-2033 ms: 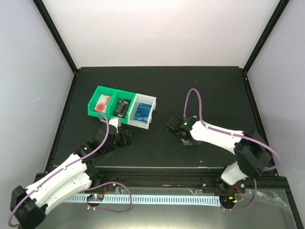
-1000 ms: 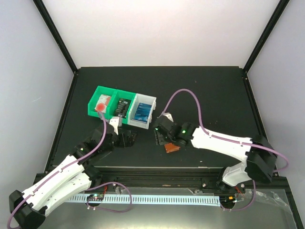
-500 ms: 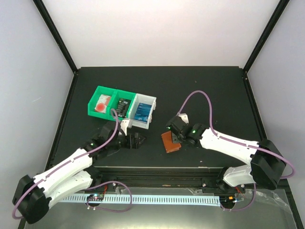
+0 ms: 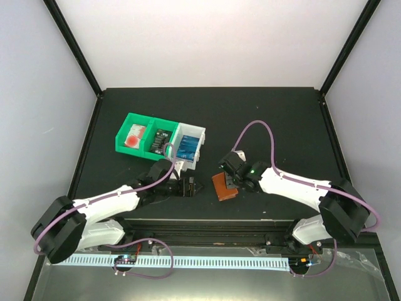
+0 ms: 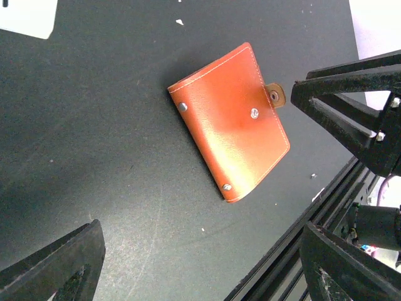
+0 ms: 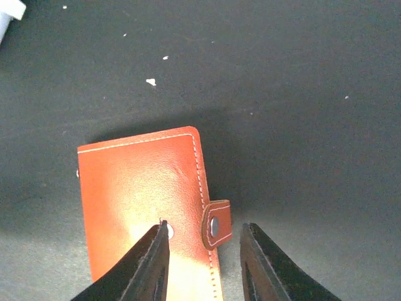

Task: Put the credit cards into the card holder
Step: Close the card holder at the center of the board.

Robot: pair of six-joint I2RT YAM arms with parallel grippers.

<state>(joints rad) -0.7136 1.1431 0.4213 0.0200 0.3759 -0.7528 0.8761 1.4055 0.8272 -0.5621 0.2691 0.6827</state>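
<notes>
The brown card holder (image 4: pixel 222 186) lies closed and flat on the black table, also seen in the left wrist view (image 5: pixel 232 119) and the right wrist view (image 6: pixel 144 200). My right gripper (image 6: pixel 205 227) is open just above it, one finger over the cover and the other off its edge, with the snap tab (image 6: pixel 216 224) between them. My left gripper (image 4: pixel 191 186) is open and empty just left of the holder (image 5: pixel 200 269). A red card (image 4: pixel 133 137), a black card (image 4: pixel 161 142) and a blue card (image 4: pixel 185 146) lie in the bins.
The green bin (image 4: pixel 125 120) and the white bin (image 4: pixel 199 133) stand side by side behind my left gripper. The table's front rail (image 4: pixel 213 222) runs close below both grippers. The right gripper's fingers (image 5: pixel 351 94) show at the right of the left wrist view.
My right gripper carried the card holder leftwards, set it on the table and now hovers open over it. My left gripper has moved right to just beside the holder.
</notes>
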